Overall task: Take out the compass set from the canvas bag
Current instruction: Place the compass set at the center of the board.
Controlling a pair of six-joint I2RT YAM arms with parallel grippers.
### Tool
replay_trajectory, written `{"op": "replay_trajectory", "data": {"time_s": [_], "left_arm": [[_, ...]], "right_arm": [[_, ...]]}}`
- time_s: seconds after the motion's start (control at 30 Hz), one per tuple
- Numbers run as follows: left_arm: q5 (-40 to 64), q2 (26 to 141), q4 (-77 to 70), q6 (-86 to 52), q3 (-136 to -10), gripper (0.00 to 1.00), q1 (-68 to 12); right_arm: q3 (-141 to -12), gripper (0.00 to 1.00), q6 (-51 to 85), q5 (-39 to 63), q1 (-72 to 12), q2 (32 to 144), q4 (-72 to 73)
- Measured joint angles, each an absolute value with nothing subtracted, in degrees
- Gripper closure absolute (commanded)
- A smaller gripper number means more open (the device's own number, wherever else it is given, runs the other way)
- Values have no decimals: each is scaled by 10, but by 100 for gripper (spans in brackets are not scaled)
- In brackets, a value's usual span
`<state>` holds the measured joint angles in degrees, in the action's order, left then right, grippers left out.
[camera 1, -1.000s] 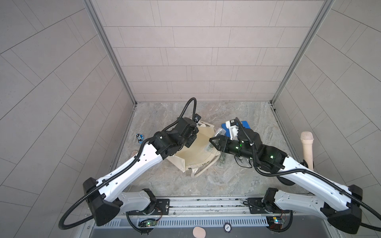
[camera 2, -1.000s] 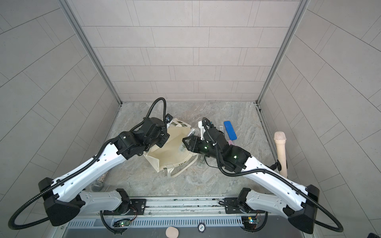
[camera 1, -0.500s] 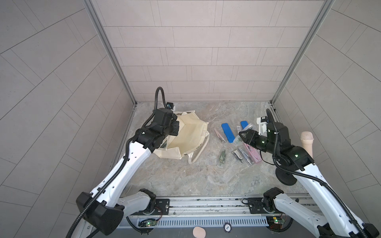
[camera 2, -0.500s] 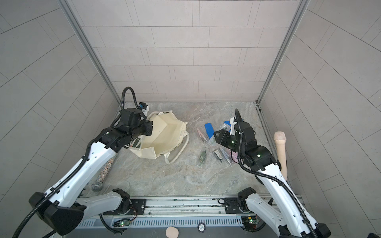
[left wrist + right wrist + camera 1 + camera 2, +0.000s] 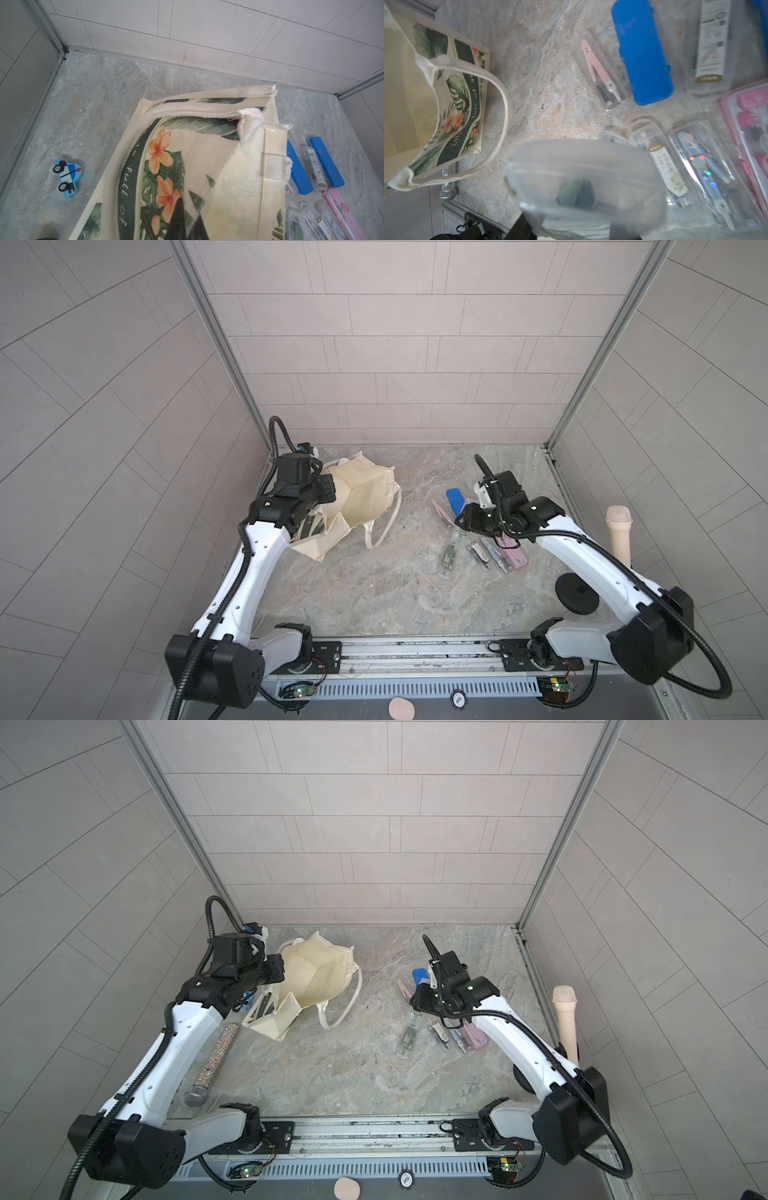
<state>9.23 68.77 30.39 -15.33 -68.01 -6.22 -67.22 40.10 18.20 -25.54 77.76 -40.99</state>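
Translucent compass set [image 5: 585, 187] now clears crumpled canvas bag [image 5: 365, 497].

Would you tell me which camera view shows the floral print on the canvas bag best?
The left wrist view: the floral print fills it, flowers and lettering sharp. The right wrist view shows a folded strip; both top views show only a dark sliver.

Both top views high, looking down (whole table [image 5: 374, 593]); wrist views close, sharing canvas bag [image 5: 239, 166]

canvas bag [image 5: 365, 497]: cream, green leafy print, slumped sideways, cloth pinched in the left fingers [image 5: 178, 220]. compass set [image 5: 581, 166]: clear, blurry case between the right fingers [image 5: 521, 228].
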Motion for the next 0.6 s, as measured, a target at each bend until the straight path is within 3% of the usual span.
{"op": "replay_trajectory", "data": {"time_s": [0.27,0.6], "left_arm": [[183,698,254,-203,-663,100,-25],[258,689,191,-318,-629,100,13]], "right_arm": [[-803,56,352,161,-339,1001,-429],[-895,48,321,132,-341,1163,-476]]}}
